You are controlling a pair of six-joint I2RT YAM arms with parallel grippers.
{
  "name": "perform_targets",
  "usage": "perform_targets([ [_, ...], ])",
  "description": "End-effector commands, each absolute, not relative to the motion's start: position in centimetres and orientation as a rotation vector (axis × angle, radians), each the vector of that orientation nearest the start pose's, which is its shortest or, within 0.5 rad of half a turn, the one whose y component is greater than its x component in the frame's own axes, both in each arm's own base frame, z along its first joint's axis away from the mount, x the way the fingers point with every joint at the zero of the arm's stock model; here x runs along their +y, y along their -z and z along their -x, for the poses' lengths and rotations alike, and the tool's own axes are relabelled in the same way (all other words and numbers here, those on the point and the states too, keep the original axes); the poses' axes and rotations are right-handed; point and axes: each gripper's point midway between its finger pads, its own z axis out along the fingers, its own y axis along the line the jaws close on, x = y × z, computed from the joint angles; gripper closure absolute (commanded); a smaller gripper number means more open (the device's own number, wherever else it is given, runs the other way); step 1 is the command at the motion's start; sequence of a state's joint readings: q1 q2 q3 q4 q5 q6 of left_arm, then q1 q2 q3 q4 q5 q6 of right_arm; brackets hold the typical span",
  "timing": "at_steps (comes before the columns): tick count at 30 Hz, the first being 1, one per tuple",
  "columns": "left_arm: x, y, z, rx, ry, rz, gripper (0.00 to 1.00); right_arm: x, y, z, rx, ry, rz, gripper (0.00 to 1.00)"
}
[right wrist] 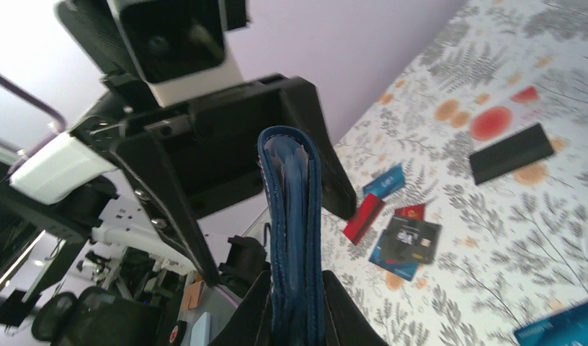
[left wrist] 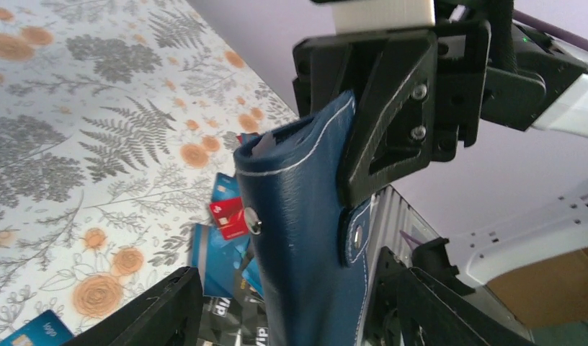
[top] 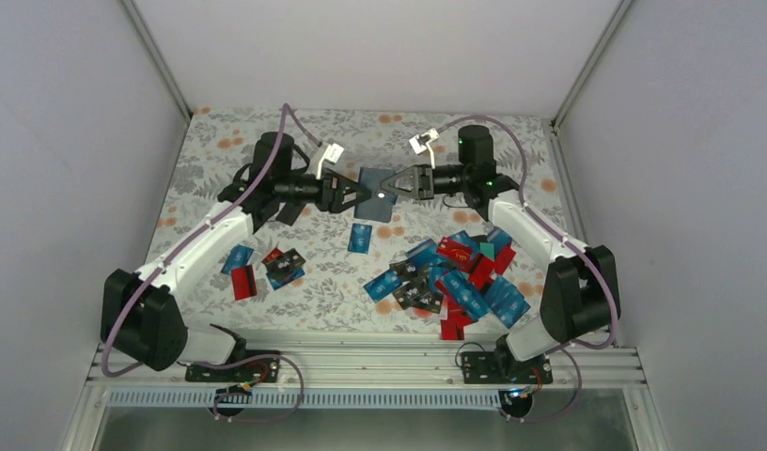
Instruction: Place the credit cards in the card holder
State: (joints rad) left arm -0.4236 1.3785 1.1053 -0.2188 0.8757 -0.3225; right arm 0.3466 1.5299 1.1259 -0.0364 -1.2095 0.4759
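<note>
**Item: card holder (top: 377,195).** Navy, stitched, held in the air above the counter (top: 220,160) at the upper centre of the overhead view, between the two arms.

**Right fingers (right wrist: 244,321).** Pinched tight on the card holder's thickness. In the right wrist view they press both faces at the bottom of the frame. This looks like the carrying grip, holding the item out for the other arm to take.

**Left fingers (left wrist: 158,310).** Spread wide, with the card holder standing between them. You will see no clear contact on either side, so they read as straddling it and holding nothing.

**Credit cards.** All lie flat on the counter.
- Main heap (top: 455,277): lower right of centre.
- Small group (top: 267,266): lower left.
- One blue card (top: 361,238): just below the held item.

**Also present.** A black rectangular piece (right wrist: 511,153) on the counter, of unknown kind.

**Not determinable.**
- Whether the card holder already contains a card. A pale sliver shows at its upper edge in the left wrist view, but you cannot tell what it is.
- The card holder's lower end, which both wrist views cut off.
- How many cards are in the heap, since they overlap.
</note>
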Motion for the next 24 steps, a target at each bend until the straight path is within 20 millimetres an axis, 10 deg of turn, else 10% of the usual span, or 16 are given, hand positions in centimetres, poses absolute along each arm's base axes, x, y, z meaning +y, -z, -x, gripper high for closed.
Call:
perform_targets([
  [1, -27.9, -29.3, -27.5, 1.930, 1.428, -0.764, 0.35, 29.4, -32.1, -28.1, 1.808, -1.750, 0.918, 0.96],
  [14, -27.0, -30.7, -24.4, 1.835, 1.478, -0.798, 0.98, 31.8, -34.0, -25.4, 1.716, -1.764, 1.086, 0.95],
  [17, -26.6, -29.9, -25.0, 1.889, 1.417, -0.747, 0.98, 32.0, -33.7, -26.9, 1.783, -1.666, 1.026, 0.73],
  [19, -26.1, -29.2, -26.3, 1.946, 1.323, -0.691, 0.98, 31.9, -32.2, -29.3, 1.912, -1.509, 0.901, 0.39],
  [24, -24.0, -25.6, -29.9, 2.112, 1.025, -0.515, 0.98, 29.5, -28.9, -33.1, 2.134, -1.191, 0.614, 0.11],
])
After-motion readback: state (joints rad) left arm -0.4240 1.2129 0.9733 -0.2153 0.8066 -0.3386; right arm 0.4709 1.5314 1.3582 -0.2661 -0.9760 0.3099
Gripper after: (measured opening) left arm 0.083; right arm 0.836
